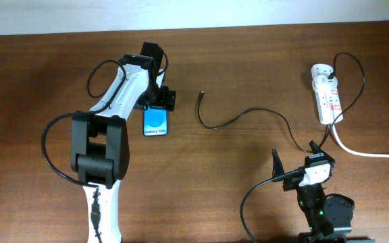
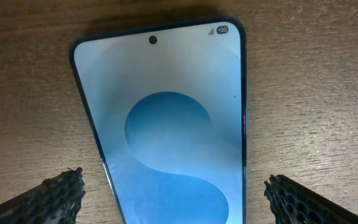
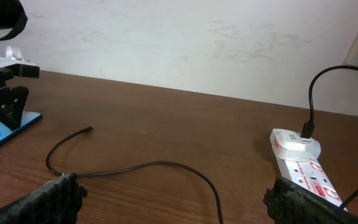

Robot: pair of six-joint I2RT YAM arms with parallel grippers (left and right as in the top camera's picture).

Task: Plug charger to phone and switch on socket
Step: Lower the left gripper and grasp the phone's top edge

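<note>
The phone [image 1: 157,122] lies flat on the table with its blue screen lit; it fills the left wrist view [image 2: 166,124]. My left gripper [image 1: 161,98] is open and straddles the phone's middle, fingers either side [image 2: 174,198], not touching it. The charger cable [image 1: 242,116] curves across the table, its small plug [image 1: 200,95] lying free right of the phone; it also shows in the right wrist view [image 3: 142,167]. The socket [image 1: 326,94] is a white power strip at the far right with a white adapter [image 3: 296,142] plugged in. My right gripper [image 1: 296,169] is open and empty [image 3: 174,202], raised near the front edge.
A thick white cord [image 1: 370,154] runs from the socket off the right edge. The wood table [image 1: 248,61] meets a white wall at the back. The left arm's black cable [image 1: 59,145] loops beside its forearm.
</note>
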